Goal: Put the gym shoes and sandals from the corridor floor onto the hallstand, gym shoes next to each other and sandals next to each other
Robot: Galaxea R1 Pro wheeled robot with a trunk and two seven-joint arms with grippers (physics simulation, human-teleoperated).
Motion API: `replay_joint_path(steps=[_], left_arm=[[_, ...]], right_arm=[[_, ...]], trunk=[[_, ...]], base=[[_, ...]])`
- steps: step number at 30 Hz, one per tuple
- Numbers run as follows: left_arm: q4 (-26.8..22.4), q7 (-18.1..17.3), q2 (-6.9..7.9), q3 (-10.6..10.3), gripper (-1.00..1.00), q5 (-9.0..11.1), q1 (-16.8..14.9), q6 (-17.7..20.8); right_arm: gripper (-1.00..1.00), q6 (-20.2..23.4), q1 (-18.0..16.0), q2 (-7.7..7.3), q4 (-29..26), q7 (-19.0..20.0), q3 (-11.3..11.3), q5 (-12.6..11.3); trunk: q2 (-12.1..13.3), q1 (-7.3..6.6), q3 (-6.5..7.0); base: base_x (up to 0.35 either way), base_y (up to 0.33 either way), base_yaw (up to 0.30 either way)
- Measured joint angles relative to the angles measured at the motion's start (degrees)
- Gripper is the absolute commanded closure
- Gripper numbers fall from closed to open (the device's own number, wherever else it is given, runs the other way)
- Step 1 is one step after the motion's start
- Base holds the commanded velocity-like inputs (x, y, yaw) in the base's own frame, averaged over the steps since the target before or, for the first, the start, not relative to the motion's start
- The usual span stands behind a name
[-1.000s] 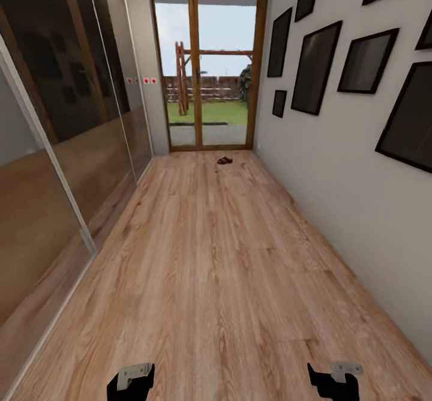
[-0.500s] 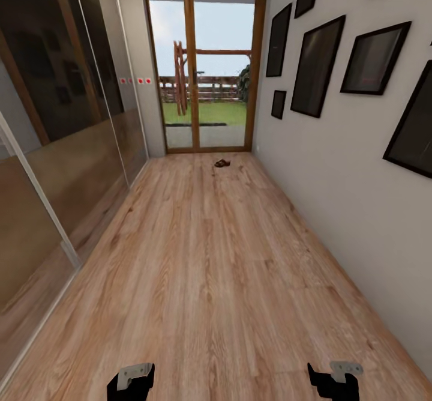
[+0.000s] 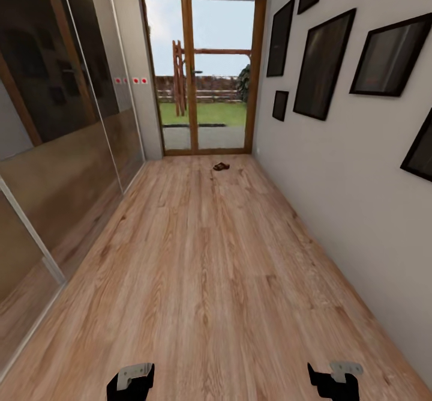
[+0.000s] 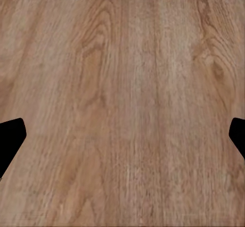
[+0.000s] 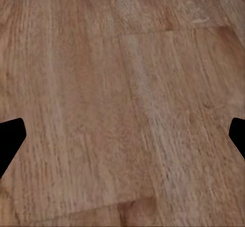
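A small dark brown sandal [image 3: 221, 166] lies on the corridor floor [image 3: 210, 269] far ahead, just before the glass door; at this distance I cannot tell whether it is one sandal or two. The gym shoes and the hallstand are out of view. My left gripper [image 3: 131, 380] and right gripper [image 3: 335, 380] hang low at the near edge of the head view. In the left wrist view the left gripper [image 4: 122, 135] is open over bare planks. The right gripper [image 5: 122, 135] is likewise open with nothing between its fingers.
Glossy sliding wardrobe doors [image 3: 66, 149] line the left side. A white wall [image 3: 336, 209] with several dark picture frames [image 3: 322, 65] runs along the right. A wood-framed glass door [image 3: 204, 71] closes the far end. The floor stretches open between the walls.
The whole view has shifted as the camera moves forward along the corridor; walls and frames slide outward. Both grippers hold the same pose, still open.
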Motion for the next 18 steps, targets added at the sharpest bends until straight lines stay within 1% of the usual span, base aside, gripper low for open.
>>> replay_joint_path(steps=[18], left_arm=[[0.0, 0.0, 0.06, 0.0, -1.00, 0.0, 0.0, 0.0]], right_arm=[[-1.00, 0.0, 0.0, 0.00, 0.0, 0.0, 0.0, 0.0]], trunk=[[0.0, 0.00, 0.00]], base=[[0.340, 0.000, 0.000]])
